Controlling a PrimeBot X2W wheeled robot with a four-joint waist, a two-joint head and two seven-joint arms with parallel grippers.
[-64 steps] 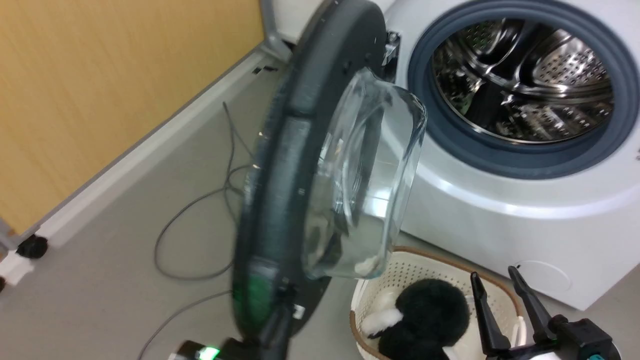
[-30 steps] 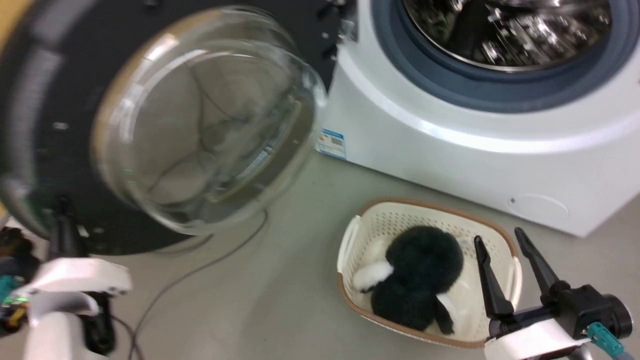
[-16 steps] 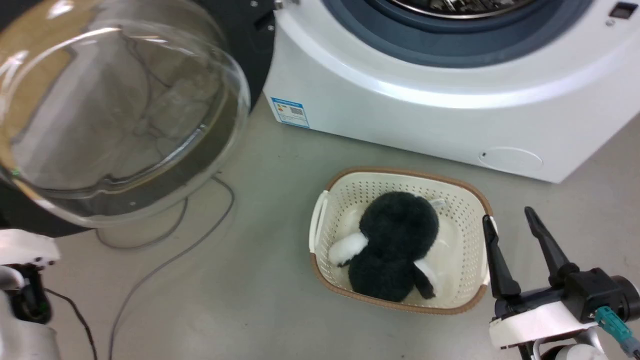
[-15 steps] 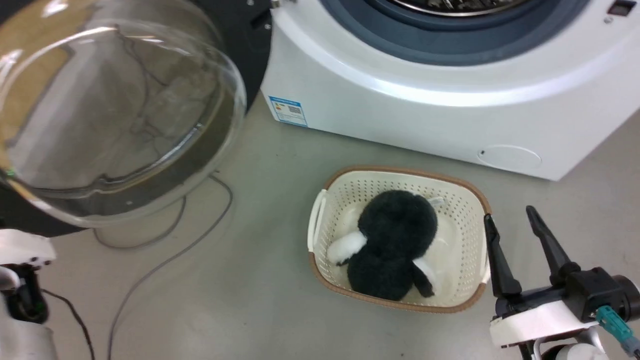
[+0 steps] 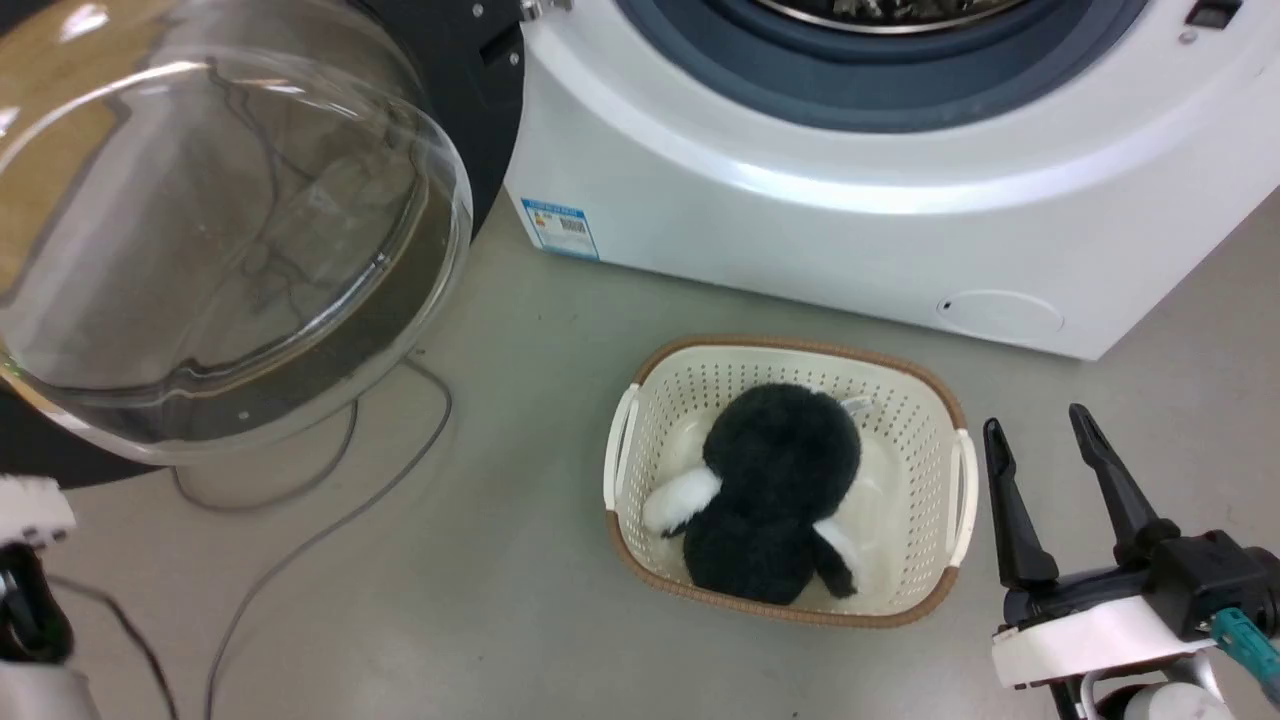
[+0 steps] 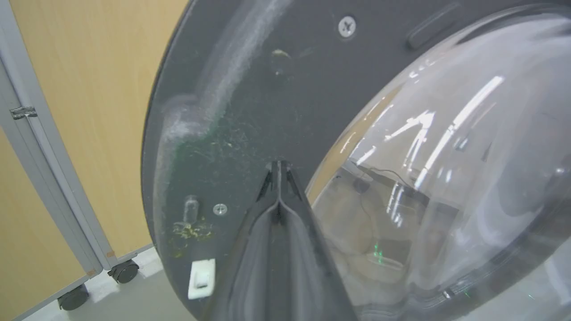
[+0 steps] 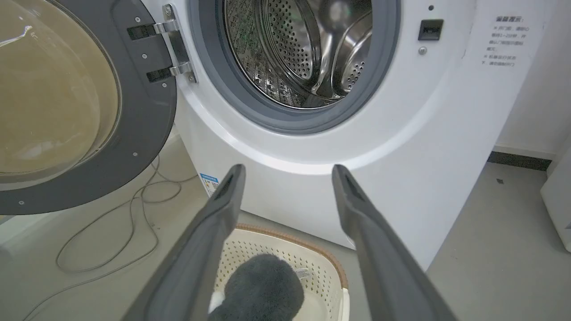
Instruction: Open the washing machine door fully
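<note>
Our left pincer (image 6: 279, 165) is clenched, tips at the washing machine door (image 6: 250, 89). Our right pincer (image 5: 1036, 422) hangs released near the basket (image 5: 800, 346).

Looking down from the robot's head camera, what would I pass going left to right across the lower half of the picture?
washing machine door, swung open with its glass bowl bulging toward the camera → basket holding a black and white plush toy → right gripper, fingers apart
</note>
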